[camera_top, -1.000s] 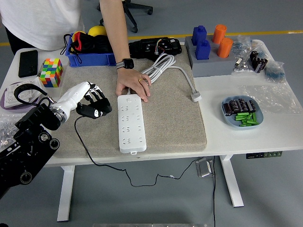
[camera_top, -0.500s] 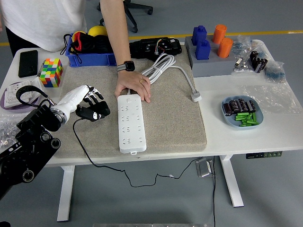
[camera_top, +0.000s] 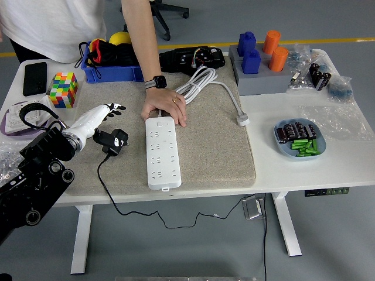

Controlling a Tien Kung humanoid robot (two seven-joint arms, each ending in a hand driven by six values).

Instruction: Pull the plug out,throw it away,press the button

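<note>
The left hand (camera_top: 101, 116) is seen at the left of the frame, above the grey mat (camera_top: 217, 152). Its fingers (camera_top: 115, 107) are extended and apart; nothing is held in them. The black plug (camera_top: 112, 141) is located just below and to the right of that hand, lying on the mat, apart from the fingers. Its black cable (camera_top: 108, 187) is run down over the table's near edge toward the bottom of the frame.

The white power strip (camera_top: 160, 152) is laid lengthwise at the centre of the mat, to the right of the plug. Its upper end is pressed down by a person's hand (camera_top: 166, 106), which reaches in from the top of the frame. A white cord (camera_top: 205, 82) is coiled on the mat to the upper right of that hand.

A coloured puzzle cube (camera_top: 62, 89) is placed at the upper left, and a blue bin (camera_top: 111, 72) is placed beyond it. A blue dish (camera_top: 300, 139) is placed at the right.
</note>
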